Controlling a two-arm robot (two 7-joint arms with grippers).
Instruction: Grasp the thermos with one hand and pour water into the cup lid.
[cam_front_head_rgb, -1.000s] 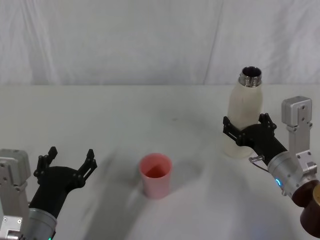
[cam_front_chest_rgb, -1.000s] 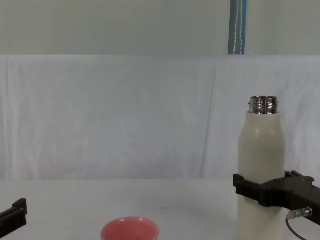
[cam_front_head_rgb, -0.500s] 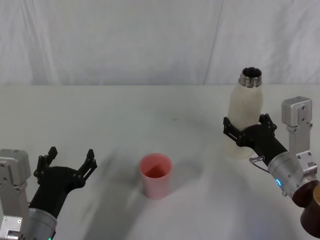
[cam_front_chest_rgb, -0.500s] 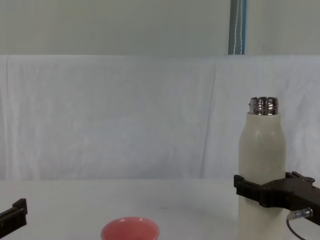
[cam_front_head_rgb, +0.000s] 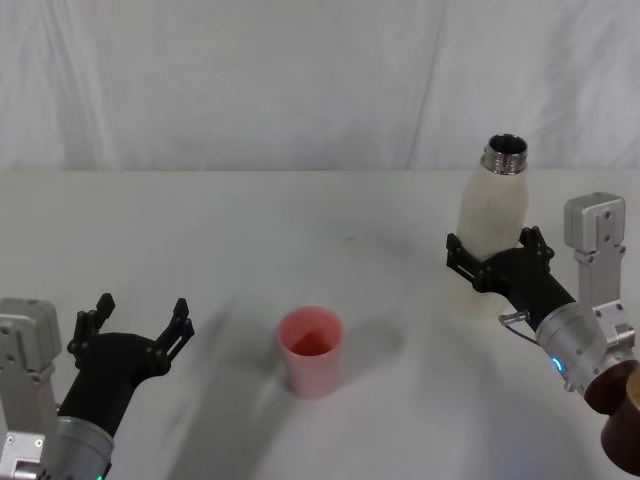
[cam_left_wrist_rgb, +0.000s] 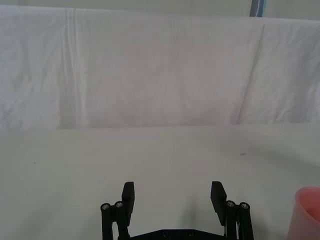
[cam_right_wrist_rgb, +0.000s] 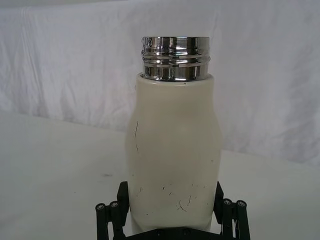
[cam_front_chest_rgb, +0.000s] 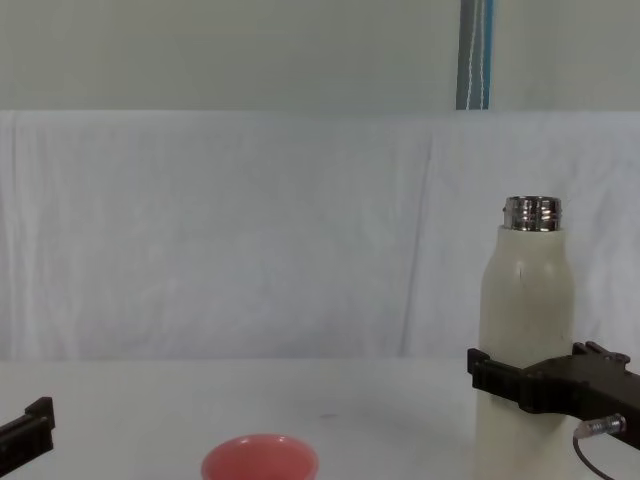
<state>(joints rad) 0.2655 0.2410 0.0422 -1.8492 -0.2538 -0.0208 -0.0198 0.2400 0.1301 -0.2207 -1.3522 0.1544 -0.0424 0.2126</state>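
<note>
The cream-white thermos (cam_front_head_rgb: 490, 225) stands upright at the table's right, its steel neck uncapped. My right gripper (cam_front_head_rgb: 492, 262) is open around its lower body, a black finger at each side, as the right wrist view shows for the thermos (cam_right_wrist_rgb: 172, 155) and right gripper (cam_right_wrist_rgb: 172, 200). In the chest view the thermos (cam_front_chest_rgb: 525, 310) rises above the right gripper (cam_front_chest_rgb: 530, 380). The pink cup lid (cam_front_head_rgb: 312, 345) stands upright in the middle of the table, left of the thermos, and also shows as the cup lid (cam_left_wrist_rgb: 307, 210) and cup lid (cam_front_chest_rgb: 260, 460). My left gripper (cam_front_head_rgb: 140, 315) waits open at the near left, apart from the cup lid.
The white table (cam_front_head_rgb: 250, 230) runs back to a white cloth backdrop (cam_front_head_rgb: 250, 80). A brown object (cam_front_head_rgb: 622, 420) sits at the near right edge beside my right arm. Bare table lies between the cup lid and the thermos.
The thermos top has shifted slightly to the right between my right gripper's open fingers. The left gripper and the cup lid have not moved.
</note>
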